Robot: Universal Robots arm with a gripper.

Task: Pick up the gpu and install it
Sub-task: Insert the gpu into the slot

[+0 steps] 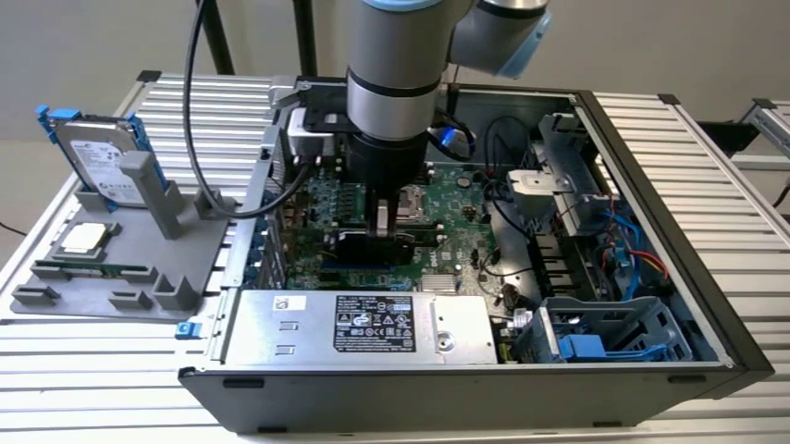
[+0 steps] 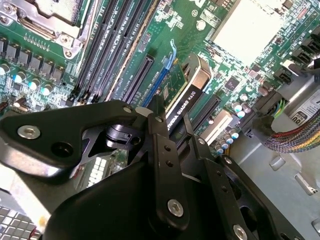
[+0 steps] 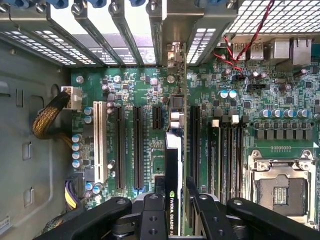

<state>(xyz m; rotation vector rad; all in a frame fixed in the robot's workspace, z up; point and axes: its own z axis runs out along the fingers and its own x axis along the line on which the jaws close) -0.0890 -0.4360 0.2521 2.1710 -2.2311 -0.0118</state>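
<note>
Inside the open case, the claw pinches the gpu on edge, lengthwise over a board slot

A pale, plain wall fills the back of the exterior view, from ten to two o'clock. A worktable of ribbed silver aluminium slats spans the scene, its bare surface showing at three o'clock and along six o'clock. A second slatted table edge sits at three o'clock, beyond a gap. Dark upright posts rise at eleven o'clock. Light is even and soft.
</note>
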